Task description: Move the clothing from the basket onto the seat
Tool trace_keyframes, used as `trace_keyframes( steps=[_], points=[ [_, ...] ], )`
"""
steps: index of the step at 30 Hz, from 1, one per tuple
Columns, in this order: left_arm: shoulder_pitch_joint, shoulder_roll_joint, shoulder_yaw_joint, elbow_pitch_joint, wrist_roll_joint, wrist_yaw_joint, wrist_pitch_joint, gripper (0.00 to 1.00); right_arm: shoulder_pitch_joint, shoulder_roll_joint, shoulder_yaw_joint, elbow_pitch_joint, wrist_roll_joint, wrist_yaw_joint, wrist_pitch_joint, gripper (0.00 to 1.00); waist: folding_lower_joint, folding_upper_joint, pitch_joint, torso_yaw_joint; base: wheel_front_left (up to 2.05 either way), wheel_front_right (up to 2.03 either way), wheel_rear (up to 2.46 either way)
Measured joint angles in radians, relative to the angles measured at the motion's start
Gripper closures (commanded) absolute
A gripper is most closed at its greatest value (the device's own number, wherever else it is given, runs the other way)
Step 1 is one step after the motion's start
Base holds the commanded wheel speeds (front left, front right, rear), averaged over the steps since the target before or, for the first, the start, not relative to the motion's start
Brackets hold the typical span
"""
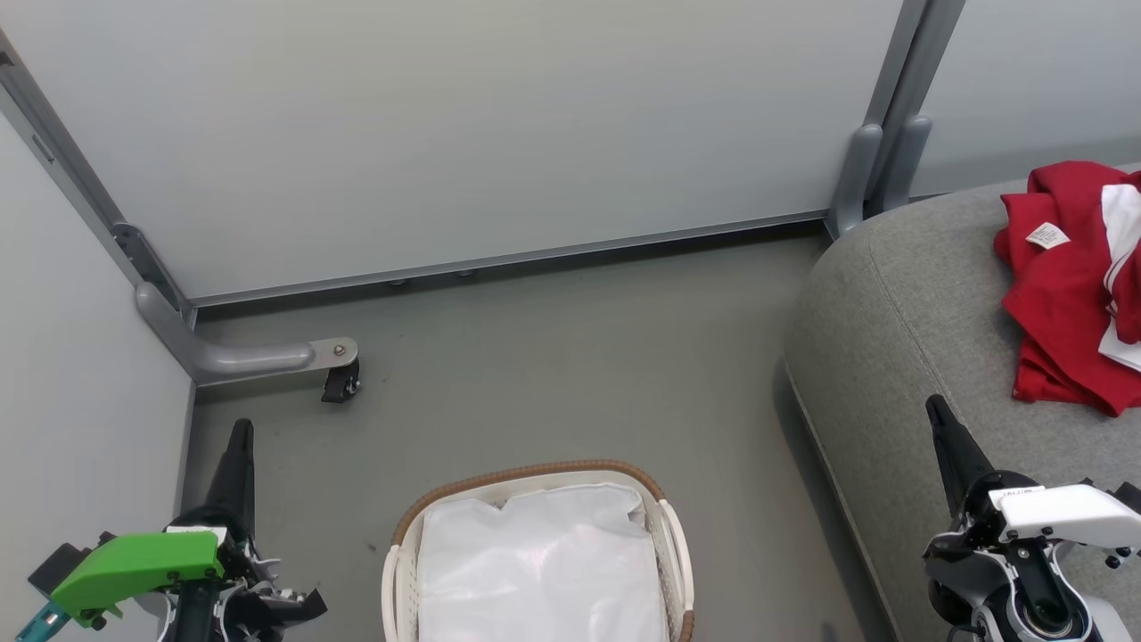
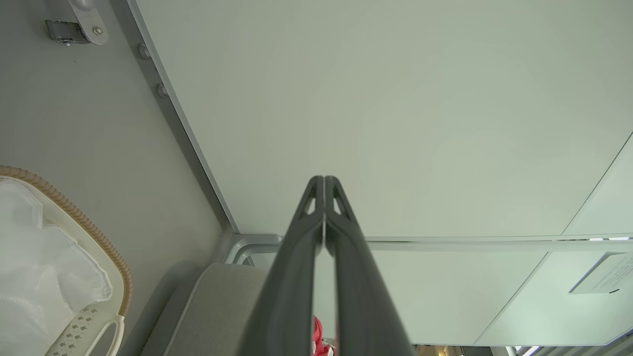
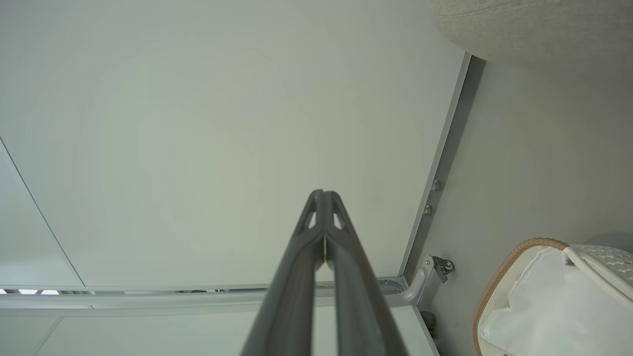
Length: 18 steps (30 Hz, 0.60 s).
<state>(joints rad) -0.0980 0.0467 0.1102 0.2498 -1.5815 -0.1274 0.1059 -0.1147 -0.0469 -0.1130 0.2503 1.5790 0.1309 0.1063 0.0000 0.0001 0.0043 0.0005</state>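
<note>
- Right of the basket [image 1: 526, 473], clothing [image 1: 1070, 285] is lying on the seat [image 1: 900, 294].
- Flanking it, left gripper [image 1: 241, 428] and right gripper [image 1: 934, 406] are hanging, fingers together, empty.
- Looking done; nothing's needing grabbing next.

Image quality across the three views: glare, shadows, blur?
Head view: even diffuse light, sharp, soft shadow beside the seat; the basket liner nearly washes out. Left wrist view: left gripper looms, softening toward the bottom edge. Right wrist view: right gripper likewise; the seat at top right looks soft.
</note>
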Motion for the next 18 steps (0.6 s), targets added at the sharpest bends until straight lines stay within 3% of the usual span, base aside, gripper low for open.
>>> trace_keyframes(
  steps=[18],
  points=[
    [-0.005,0.0,0.004,-0.004,-0.03,-0.001,0.008,1.0,0.001,0.0,0.0,-0.004,0.032,0.0,0.008,1.0,0.0,0.0,-0.001,-0.001,0.0,0.0,0.0]
  ],
)
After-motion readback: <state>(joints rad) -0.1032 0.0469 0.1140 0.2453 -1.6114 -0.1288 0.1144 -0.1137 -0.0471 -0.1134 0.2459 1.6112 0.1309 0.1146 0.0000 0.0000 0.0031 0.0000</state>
